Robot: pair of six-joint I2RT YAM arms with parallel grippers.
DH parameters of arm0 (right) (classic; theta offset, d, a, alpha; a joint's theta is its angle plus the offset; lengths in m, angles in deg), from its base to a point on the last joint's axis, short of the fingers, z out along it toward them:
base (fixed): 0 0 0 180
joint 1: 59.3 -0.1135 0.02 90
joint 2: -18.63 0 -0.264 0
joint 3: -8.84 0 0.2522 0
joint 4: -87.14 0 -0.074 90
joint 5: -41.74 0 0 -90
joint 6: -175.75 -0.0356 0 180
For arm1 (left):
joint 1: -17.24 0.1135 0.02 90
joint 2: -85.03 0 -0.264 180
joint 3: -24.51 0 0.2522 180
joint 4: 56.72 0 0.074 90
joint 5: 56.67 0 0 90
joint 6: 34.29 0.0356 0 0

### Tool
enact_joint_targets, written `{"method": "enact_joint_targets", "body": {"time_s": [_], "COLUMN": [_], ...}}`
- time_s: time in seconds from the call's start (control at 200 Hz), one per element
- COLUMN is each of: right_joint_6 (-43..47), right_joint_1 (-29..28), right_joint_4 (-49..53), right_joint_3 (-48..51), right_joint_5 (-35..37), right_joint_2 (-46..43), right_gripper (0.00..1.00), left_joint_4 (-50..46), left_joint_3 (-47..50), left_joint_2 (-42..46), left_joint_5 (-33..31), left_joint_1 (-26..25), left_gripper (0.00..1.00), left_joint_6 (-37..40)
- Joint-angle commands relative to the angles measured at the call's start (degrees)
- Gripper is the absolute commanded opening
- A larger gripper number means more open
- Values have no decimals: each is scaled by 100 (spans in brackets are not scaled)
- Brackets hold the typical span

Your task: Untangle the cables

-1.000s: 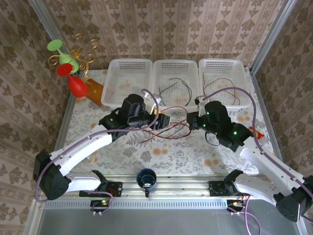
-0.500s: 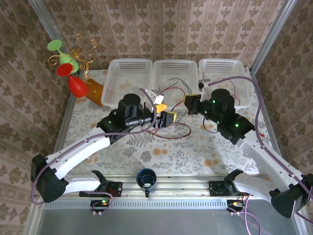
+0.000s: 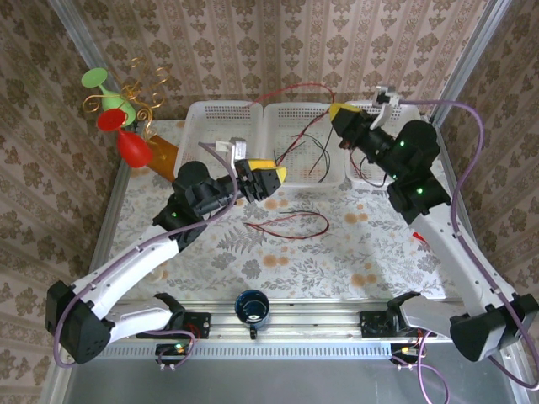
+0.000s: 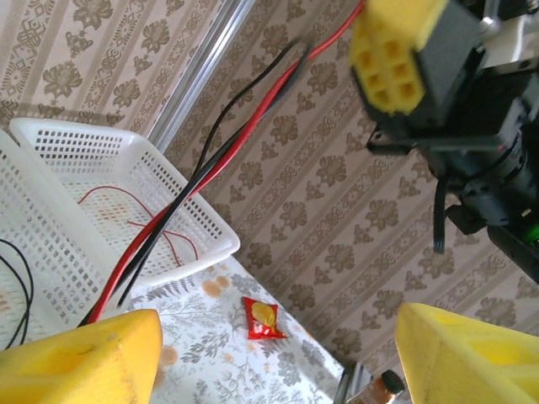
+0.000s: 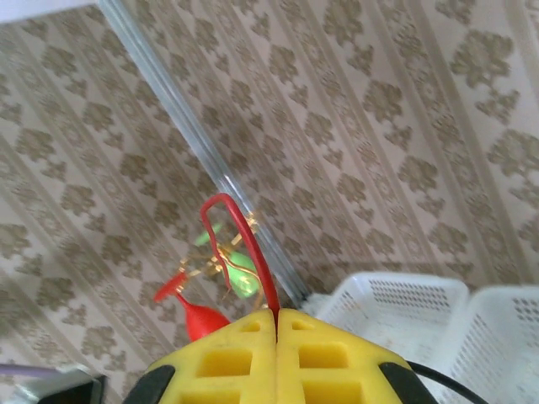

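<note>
My right gripper (image 3: pixel 340 112) is raised above the baskets and shut on a red cable (image 3: pixel 290 86). That cable arcs up and left, then drops toward the left basket. In the right wrist view the yellow fingers (image 5: pixel 227 353) press together with the red cable (image 5: pixel 255 255) pinched at their tips. My left gripper (image 3: pixel 268 174) hovers over the table in front of the baskets, open and holding nothing. From its wrist camera a red cable (image 4: pixel 221 164) and a black cable (image 4: pixel 189 187) run side by side up toward the right gripper's fingertip (image 4: pixel 389 55). Another red loop (image 3: pixel 296 225) lies on the table.
Three white baskets (image 3: pixel 221 108) stand in a row at the back; the right one (image 4: pixel 198 244) holds a thin red wire. A red snack packet (image 4: pixel 262 318) lies on the table at the right. A blue cup (image 3: pixel 252 306) sits at the near edge. Glass ornaments (image 3: pixel 118 122) stand far left.
The right arm has risen and swung back over the baskets, pulling the red cable up out of the tangle. The left gripper has moved up, staying open.
</note>
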State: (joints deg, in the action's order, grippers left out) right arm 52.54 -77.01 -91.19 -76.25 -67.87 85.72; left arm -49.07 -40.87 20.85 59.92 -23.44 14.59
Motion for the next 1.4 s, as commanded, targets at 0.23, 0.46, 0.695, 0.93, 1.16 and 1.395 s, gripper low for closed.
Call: {"method": "enact_joint_targets", "body": {"time_s": [0.23, 0.46, 0.695, 0.93, 1.16, 1.395], "right_joint_6": [-292, -460, -1089, -1390, -1602, -1703], "right_joint_1": [314, 442, 526, 515, 519, 499], "right_joint_4": [-1071, -1443, -1408, -1287, -1234, -1157], "right_joint_3": [-566, -510, -776, -902, -1037, -1123], "right_joint_5": [-1511, -2204, -2730, -2815, -2978, -3134], "right_joint_2": [392, 511, 619, 577, 603, 599], "right_gripper": [0, 0, 0, 0, 0, 0], "left_joint_4": [2081, 1438, 2022, 3598, 4620, 5011], "left_joint_3": [306, 364, 860, 816, 167, -521], "left_joint_2": [-122, 361, 364, -578, -1706, -2545], "left_joint_5": [269, 181, 371, 716, 1258, 1481], "left_joint_1": [317, 454, 720, 935, 905, 597], "left_gripper": [74, 75, 79, 75, 68, 69], "left_joint_6": [-1212, 345, 2014, 1721, 1137, 827]}}
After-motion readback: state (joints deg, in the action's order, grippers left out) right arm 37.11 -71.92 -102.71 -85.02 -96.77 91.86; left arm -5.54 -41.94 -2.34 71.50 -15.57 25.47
